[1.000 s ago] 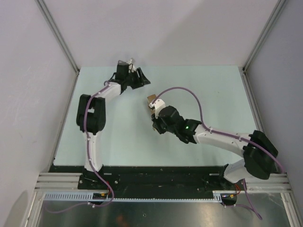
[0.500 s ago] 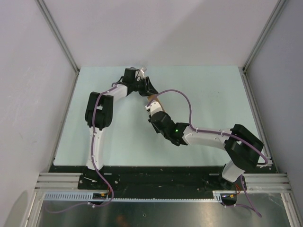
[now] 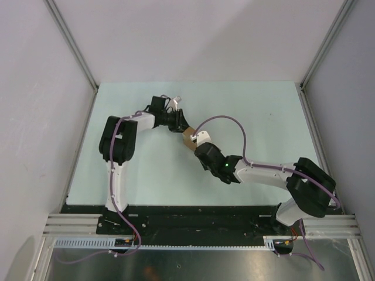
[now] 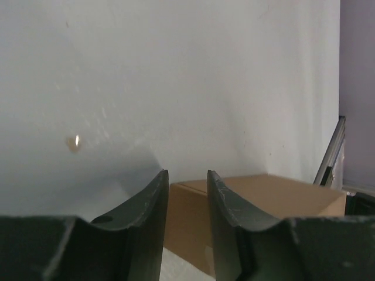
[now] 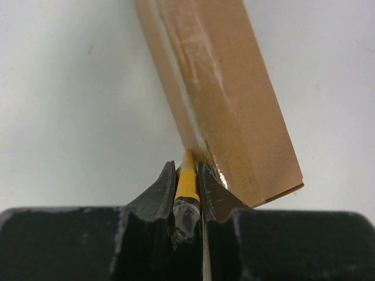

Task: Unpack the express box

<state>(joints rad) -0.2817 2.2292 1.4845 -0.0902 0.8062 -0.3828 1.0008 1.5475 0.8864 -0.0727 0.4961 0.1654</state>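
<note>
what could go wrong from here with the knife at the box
1. The right end effector holds the knife tip at the box seam, near a corner, so it might slip off the edge.
2. The left end effector seems to sit just short of the box without clamping it, so the box may slide on the table.
3. In the top view both end effectors crowd the box and could collide.

express box [image 5: 222, 88] cropped (top edge), yellow knife [image 5: 187, 177] mostly hidden
</note>
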